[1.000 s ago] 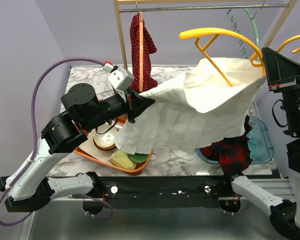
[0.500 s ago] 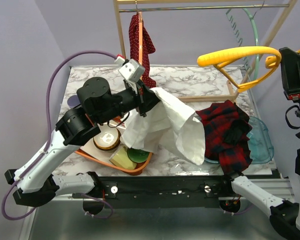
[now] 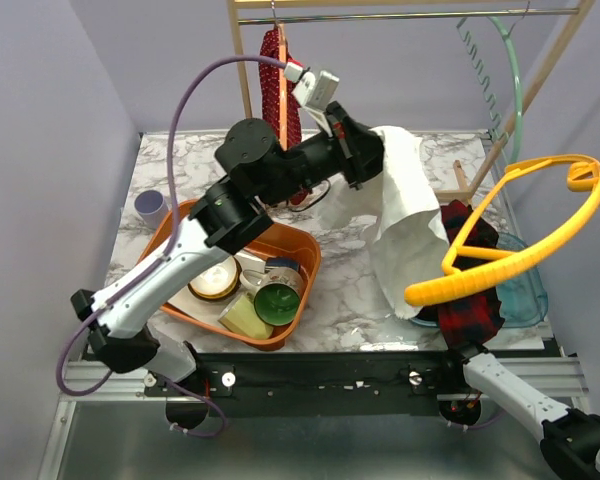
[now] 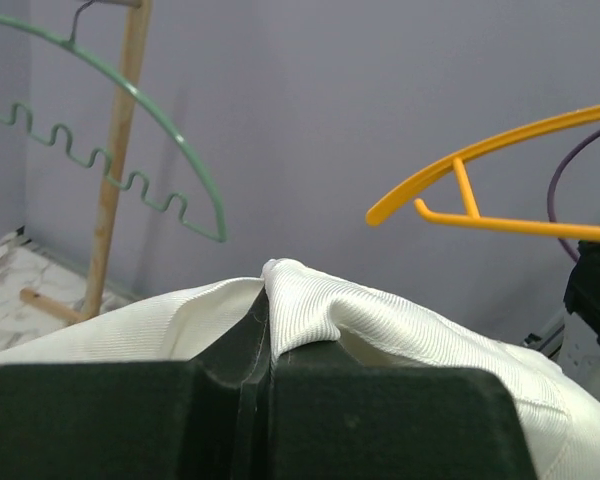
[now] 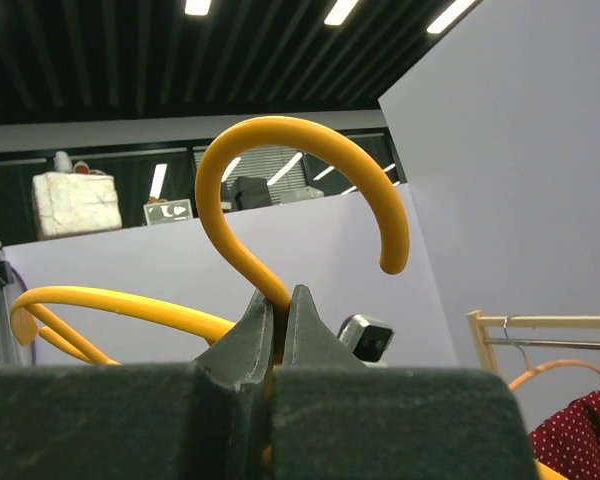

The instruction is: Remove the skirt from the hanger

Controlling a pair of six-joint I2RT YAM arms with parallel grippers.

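The white ribbed fabric skirt [image 3: 405,215] hangs in a loose fold from the left gripper [image 3: 370,165], raised over the back middle of the marble-patterned table [image 3: 350,290]. It is fully clear of the curved yellow plastic hanger [image 3: 480,268], with open air between the two. The left wrist view shows the left gripper [image 4: 265,300] with its jaws pressed together on a pinched ridge of the skirt [image 4: 325,310]. The skirt's lower edge drops toward the table just beside a red-and-black plaid cloth [image 3: 467,310]; whether it touches the surface cannot be told.

The right gripper [image 5: 277,305] is clamped tight on the base of the hanger's hook [image 5: 300,123], which curls upward above the fingers. In the overhead view the hanger tilts across the right side, its thick lower arm passing in front of the plaid cloth, which lies partly in a clear teal tray [image 3: 528,295].

An orange plastic bin [image 3: 298,255] sits at the front left, under the left arm, and holds a green-topped can [image 3: 273,303] and a yellow sponge [image 3: 242,318]. A red dotted garment [image 3: 275,85] hangs from the wooden rack [image 3: 242,60] at the back.
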